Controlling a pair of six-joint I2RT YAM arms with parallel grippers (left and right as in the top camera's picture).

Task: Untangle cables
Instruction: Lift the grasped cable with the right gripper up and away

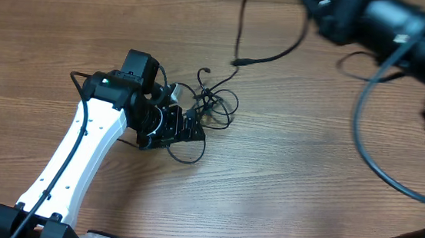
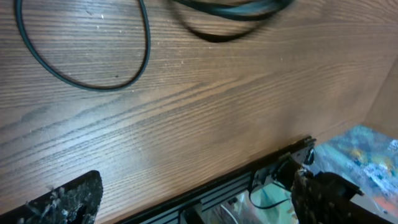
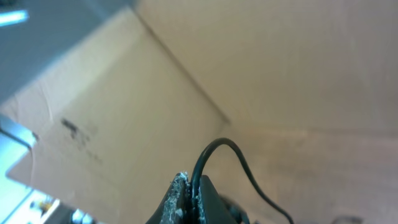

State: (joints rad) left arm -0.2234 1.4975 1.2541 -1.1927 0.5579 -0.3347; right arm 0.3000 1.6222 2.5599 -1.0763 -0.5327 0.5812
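Wooden table (image 1: pixel 284 179), brown grain, fills the overhead view. Its front edge carries a dark rail, with bright clutter beyond it, blurred in the left wrist view. Cardboard wall (image 3: pixel 155 112), tan and creased, fills the right wrist view. Left arm (image 1: pixel 78 153), white with a black wrist, reaches in from the lower left. Right arm (image 1: pixel 390 30), dark and heavily blurred, crosses the upper right corner and is cut off by the frame. Left gripper (image 1: pixel 196 127): fingers spread wide and well above the wood, holding nothing. Right gripper (image 3: pixel 189 199): fingers pinched together on one thin black strand that arcs up out of them. Only the fingertips show, and the overhead view of it is too smeared to read. Cables (image 1: pixel 212 103): thin black cords in a loose tangle at mid-table, clear of the left fingertips, with one loop trailing under the gripper. From the tangle, strands climb toward the top edge and the right arm. One plug end (image 1: pixel 237 62) lies on the wood above the tangle. In the left wrist view, a loop of the cables (image 2: pixel 93 84) lies ahead of the open fingers (image 2: pixel 68 199), apart from them.
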